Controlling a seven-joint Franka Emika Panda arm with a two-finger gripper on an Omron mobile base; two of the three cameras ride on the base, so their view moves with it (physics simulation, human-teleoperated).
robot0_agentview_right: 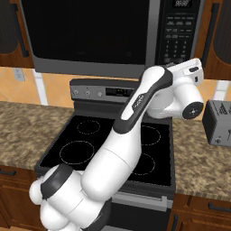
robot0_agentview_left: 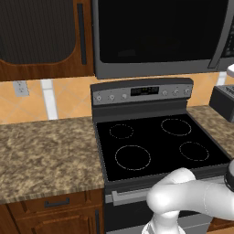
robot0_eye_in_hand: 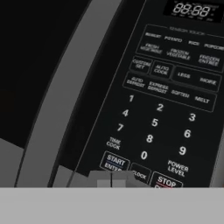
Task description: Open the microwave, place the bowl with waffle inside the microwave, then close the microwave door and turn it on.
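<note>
Black microwave door [robot0_agentview_right: 88,34] sits shut; the closed gripper [robot0_eye_in_hand: 111,178], fingers together as one blunt tip, points at the START button [robot0_eye_in_hand: 116,160] to press it.

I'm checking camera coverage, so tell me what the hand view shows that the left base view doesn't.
Hand view alone: the keypad close up, with number keys, START and STOP buttons and the clock display, and the shut jaws of the gripper just below START.

Left base view alone: the stove with four burner rings, the granite counter, a wood cabinet and the toaster.

Both: the microwave, its door closed, and the grey bar handle.
</note>
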